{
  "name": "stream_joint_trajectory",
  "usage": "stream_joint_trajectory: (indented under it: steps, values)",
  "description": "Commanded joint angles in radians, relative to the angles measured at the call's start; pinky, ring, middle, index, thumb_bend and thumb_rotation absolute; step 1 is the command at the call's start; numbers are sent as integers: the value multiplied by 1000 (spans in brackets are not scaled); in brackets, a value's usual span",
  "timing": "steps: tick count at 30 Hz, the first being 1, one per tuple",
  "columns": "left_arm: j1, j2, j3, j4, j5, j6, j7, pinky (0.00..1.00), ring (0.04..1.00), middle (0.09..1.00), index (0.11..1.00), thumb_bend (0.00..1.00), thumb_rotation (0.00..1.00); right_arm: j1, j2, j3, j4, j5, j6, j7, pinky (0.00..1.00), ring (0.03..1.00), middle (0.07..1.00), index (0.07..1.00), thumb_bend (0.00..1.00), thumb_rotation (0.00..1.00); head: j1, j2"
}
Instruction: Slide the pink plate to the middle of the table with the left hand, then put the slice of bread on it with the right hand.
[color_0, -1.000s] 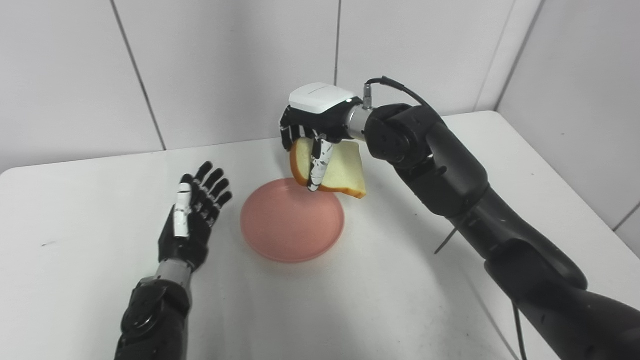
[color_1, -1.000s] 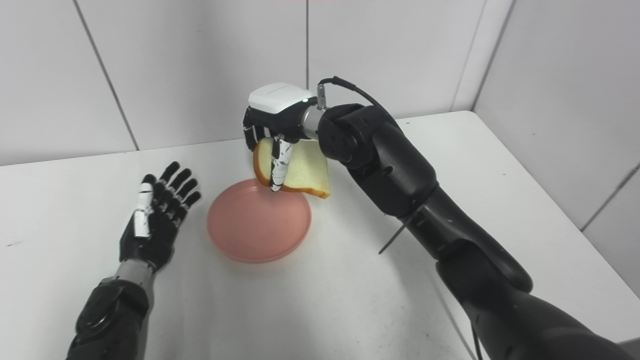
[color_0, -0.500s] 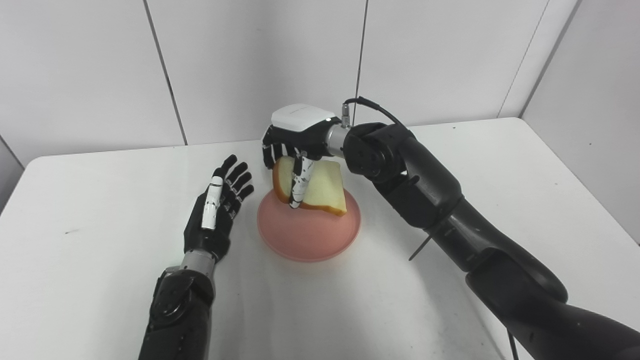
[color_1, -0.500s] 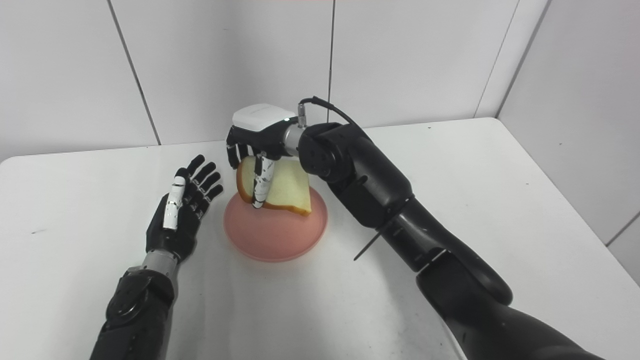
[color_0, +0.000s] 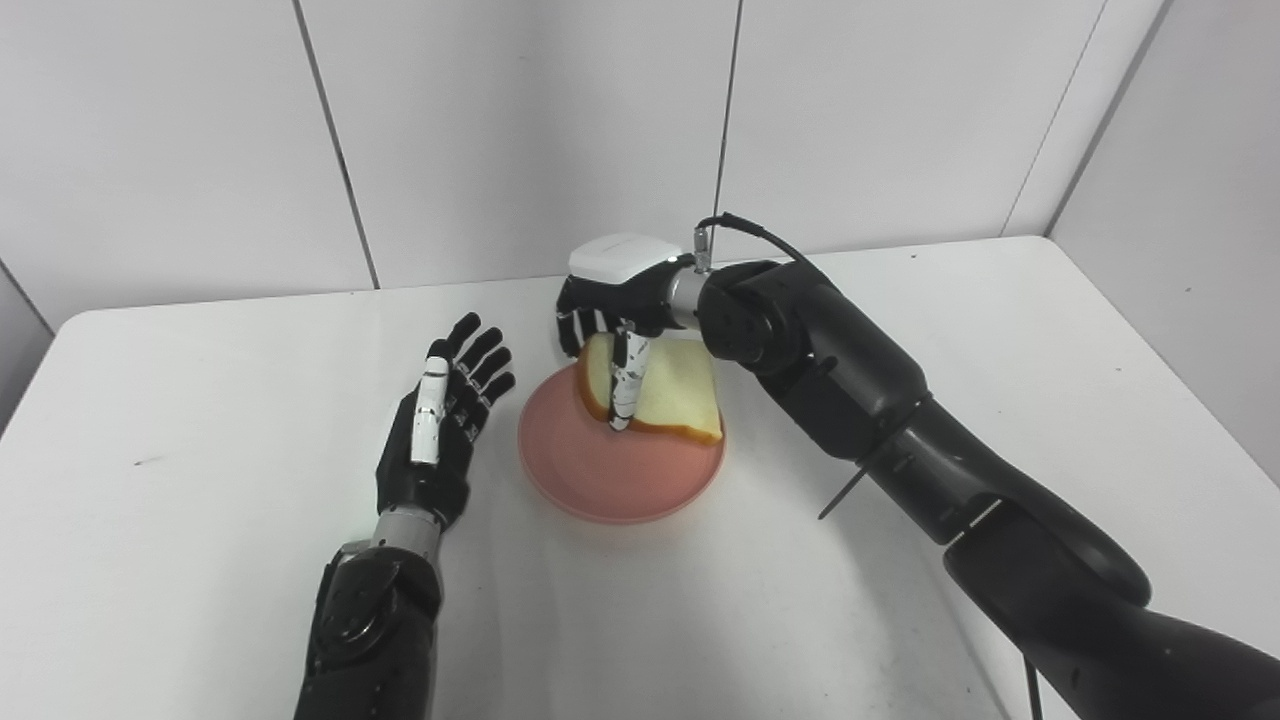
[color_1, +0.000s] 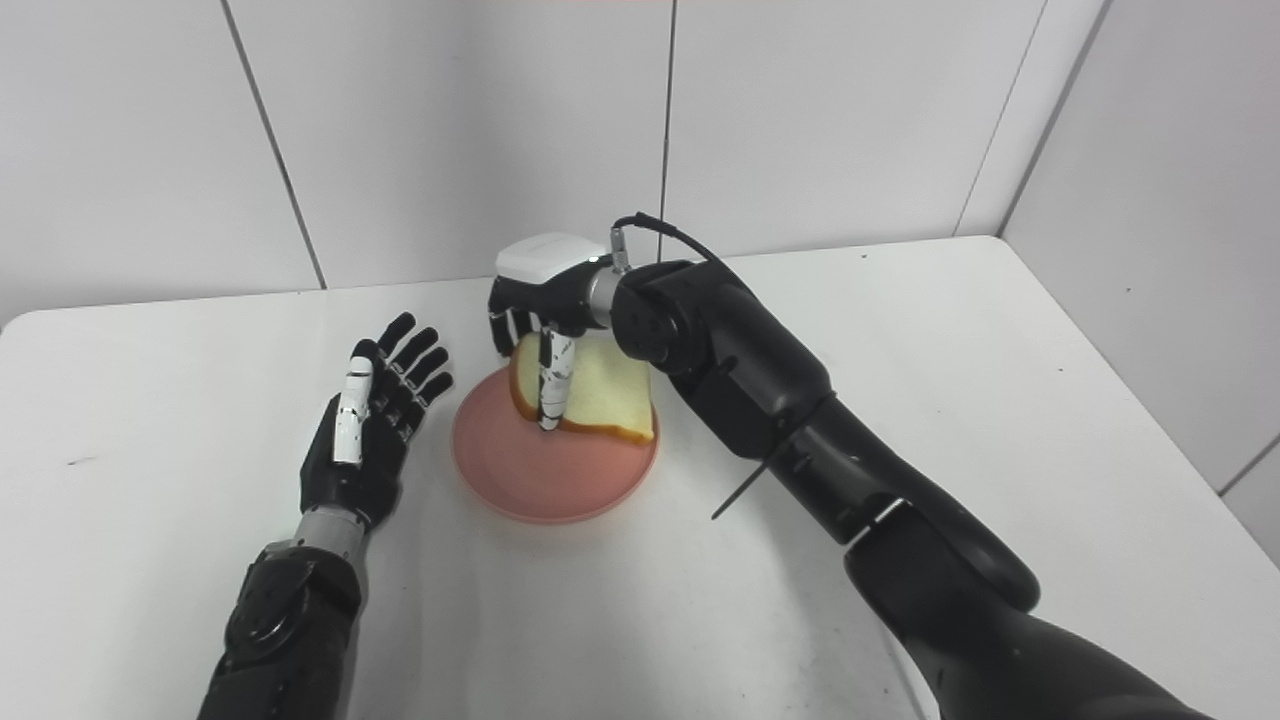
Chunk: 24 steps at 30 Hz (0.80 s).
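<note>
While the slice of bread (color_0: 668, 395) hangs tilted over the far half of the pink plate (color_0: 620, 470), the task reads as mostly done.

Item, pink plate: lies flat near the middle of the white table (color_0: 200, 560); the slide step looks finished.

Item, left hand (color_0: 440, 425): rests palm up just beside the plate's left rim, fingers spread and holding nothing, not touching the plate.

Item, right hand (color_0: 615, 320): reaches in from the right above the plate's far edge, fingers clamped on the upper part of the bread, thumb across its near face.

Item, slice of bread: lower crust edge low over the plate; whether it touches the plate cannot be told from either view. Its right corner sits at or just past the plate's right rim.

Outstanding: lower the slice flat, release it, withdraw the right hand. A nudge toward the plate's centre would probably keep the corner from overhanging.
</note>
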<state>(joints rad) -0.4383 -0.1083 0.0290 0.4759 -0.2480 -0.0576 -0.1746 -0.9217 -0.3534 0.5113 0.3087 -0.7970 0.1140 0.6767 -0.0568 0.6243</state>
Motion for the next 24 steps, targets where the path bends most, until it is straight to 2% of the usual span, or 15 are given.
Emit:
stream_joint_trajectory:
  steps: [1, 7, 10, 13, 16, 24]
  values:
    - [43, 10, -2, 40, 10, 89, 13, 868, 885, 880, 874, 482, 882, -52, -13, -7, -6, -8, -18, -32, 353, 382, 498, 540, 512, 0, 0, 1]
    - [44, 13, -4, 29, 10, 113, 18, 864, 886, 883, 877, 537, 859, -34, -10, 7, 17, -9, -44, -59, 384, 402, 512, 502, 517, 0, -1, 5]
    - [44, 15, -7, 24, 11, 116, 12, 869, 892, 888, 885, 540, 864, -19, -2, 11, 23, -1, -57, -82, 465, 441, 536, 463, 516, 0, 0, 9]
    - [45, 12, -6, 18, 9, 119, 17, 875, 895, 891, 890, 533, 865, -3, 6, 18, 20, 5, -68, -98, 495, 458, 541, 452, 515, 0, 2, 12]
    - [46, 7, -3, 16, 9, 122, 24, 866, 884, 879, 876, 534, 848, 15, 18, 18, 6, 14, -66, -99, 481, 454, 543, 454, 515, 0, 5, 12]
    - [43, 5, -5, 21, 15, 113, 26, 864, 883, 876, 871, 475, 885, 35, 38, 33, -102, -3, -41, -50, 453, 435, 531, 471, 517, 0, 4, 14]
